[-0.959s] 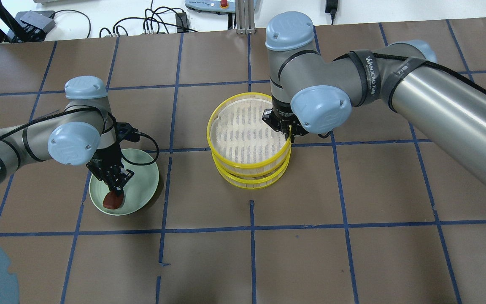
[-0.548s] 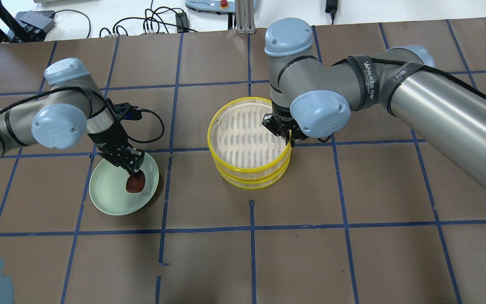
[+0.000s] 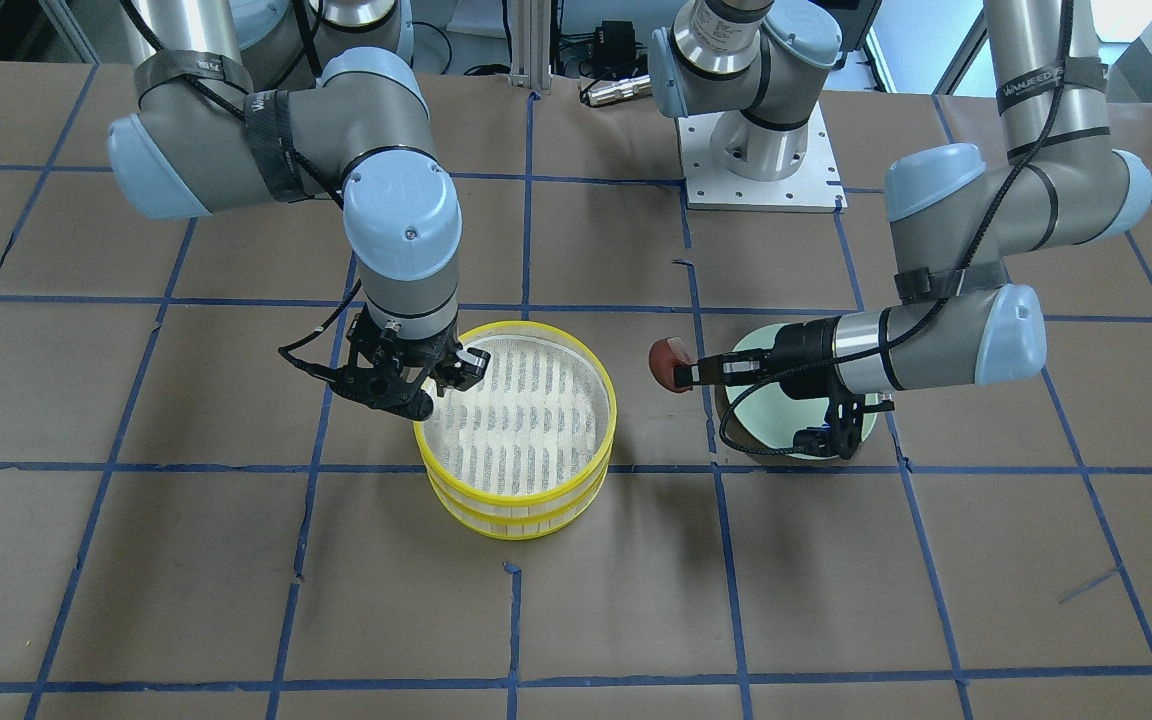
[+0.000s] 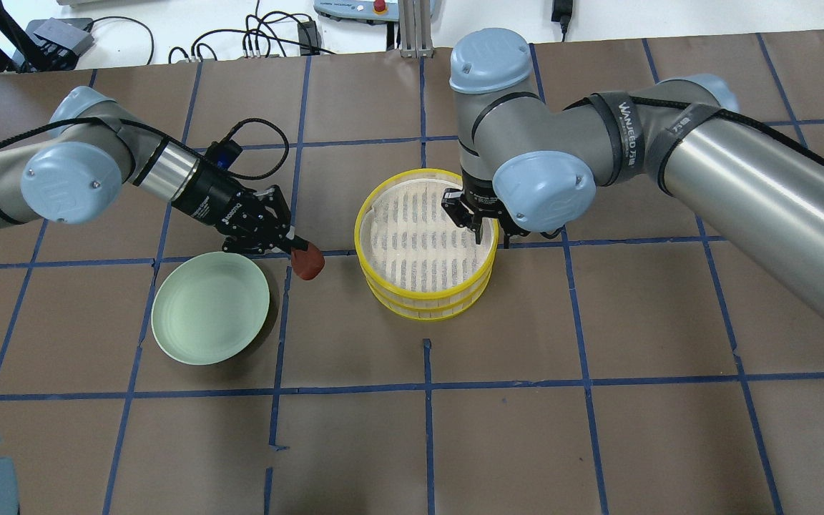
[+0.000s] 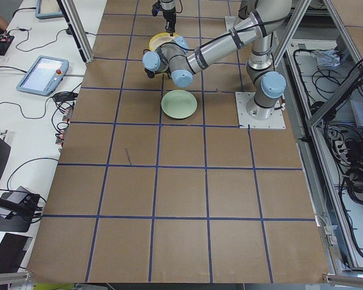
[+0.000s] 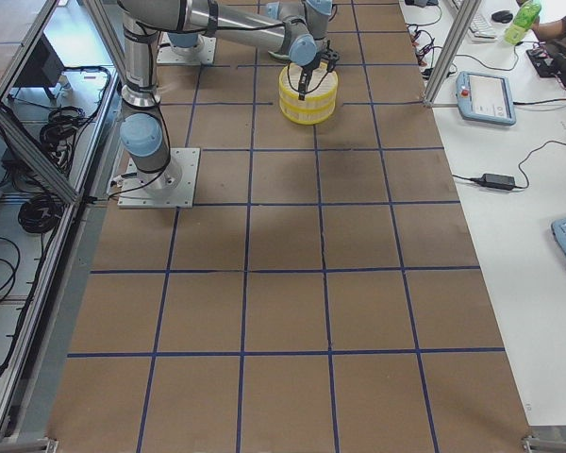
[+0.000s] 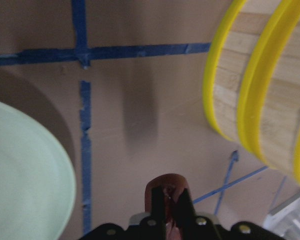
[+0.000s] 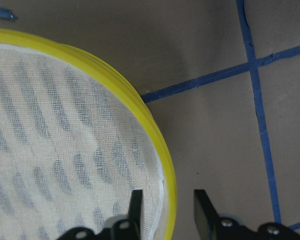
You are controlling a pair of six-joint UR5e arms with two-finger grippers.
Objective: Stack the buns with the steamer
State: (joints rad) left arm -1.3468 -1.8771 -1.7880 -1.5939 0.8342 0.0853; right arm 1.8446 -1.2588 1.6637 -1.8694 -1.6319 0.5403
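On my screens the desk point(image 4: 598, 443) wore a matt brown paper-like cover, marked with blue tape point(image 8: 256, 100). The steamer point(image 4: 426, 295) had glossy yellow plastic-looking rims, pale wood walls and a white woven cloth liner point(image 8: 65, 140). The bun point(image 4: 308, 263) looked dark reddish-brown and glossy. The plate point(image 4: 209, 309) was smooth pale green with a soft sheen. The arm tubes point(image 4: 762, 193) were brushed metal, their joint caps point(image 4: 543, 187) matt blue-grey plastic.

We recorded the bun point(image 4: 307, 263) as glossy dark reddish-brown. The steamer point(image 4: 426, 304) had bright yellow rims, pale wood walls and a white mesh liner striped grey. The plate point(image 4: 210, 307) was pale green; the table point(image 4: 598, 322) brown, gridded with blue tape.
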